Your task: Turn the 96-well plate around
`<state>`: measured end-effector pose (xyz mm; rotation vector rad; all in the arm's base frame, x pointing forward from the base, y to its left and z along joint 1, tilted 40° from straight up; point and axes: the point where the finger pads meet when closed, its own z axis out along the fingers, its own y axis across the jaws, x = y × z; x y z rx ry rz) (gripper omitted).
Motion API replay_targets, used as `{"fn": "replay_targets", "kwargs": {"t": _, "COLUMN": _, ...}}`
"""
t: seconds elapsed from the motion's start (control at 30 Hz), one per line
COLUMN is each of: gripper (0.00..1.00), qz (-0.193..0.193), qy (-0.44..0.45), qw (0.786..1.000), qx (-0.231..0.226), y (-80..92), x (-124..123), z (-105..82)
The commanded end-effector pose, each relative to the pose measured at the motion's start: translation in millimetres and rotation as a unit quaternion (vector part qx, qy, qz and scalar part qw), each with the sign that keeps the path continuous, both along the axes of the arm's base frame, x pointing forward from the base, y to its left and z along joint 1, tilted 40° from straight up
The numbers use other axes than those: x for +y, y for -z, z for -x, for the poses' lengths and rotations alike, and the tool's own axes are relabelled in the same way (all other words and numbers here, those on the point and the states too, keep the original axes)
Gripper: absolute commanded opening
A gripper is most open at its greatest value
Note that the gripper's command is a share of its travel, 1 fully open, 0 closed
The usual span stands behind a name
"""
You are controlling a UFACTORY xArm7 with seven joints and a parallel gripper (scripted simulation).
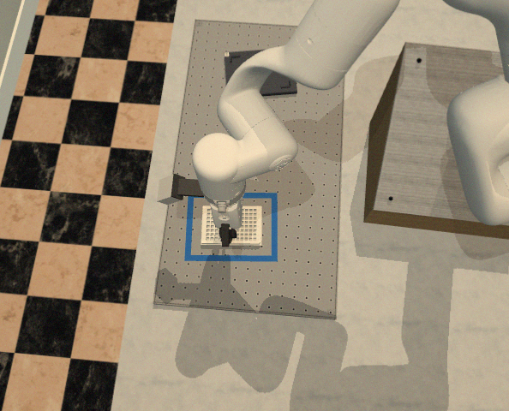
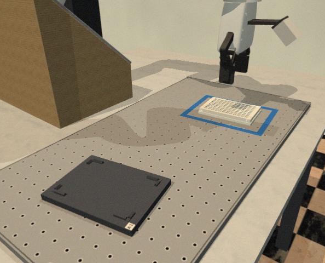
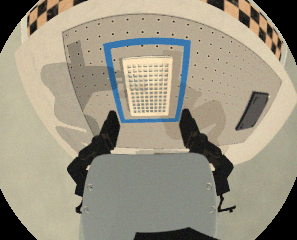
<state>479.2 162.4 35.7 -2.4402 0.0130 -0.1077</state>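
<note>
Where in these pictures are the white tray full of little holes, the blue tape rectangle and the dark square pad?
White tray [image 2: 227,108]: exterior view, on its grid top.
Blue tape rectangle [image 2: 222,124]: exterior view, on its near strip.
Dark square pad [image 2: 100,189]: exterior view, on its bare flat top.

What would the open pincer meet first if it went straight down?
Most likely the plate lying inside B1; the pincer hangs open above it, though the exact spot of contact is unclear.
</note>
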Motion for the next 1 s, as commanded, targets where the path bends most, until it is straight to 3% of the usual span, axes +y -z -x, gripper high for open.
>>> {"fn": "replay_targets", "kwargs": {"t": 0.0, "gripper": 1.0, "qz": 0.0, "qy": 0.001, "qw": 1.0, "qx": -0.001, "y": -1.0, "x": -1.0, "z": -1.4}}
{"fn": "replay_targets", "kwargs": {"t": 0.97, "gripper": 1.0, "qz": 0.0, "qy": 0.001, "qw": 1.0, "qx": -0.001, "y": 30.8, "x": 25.7, "z": -4.9}}
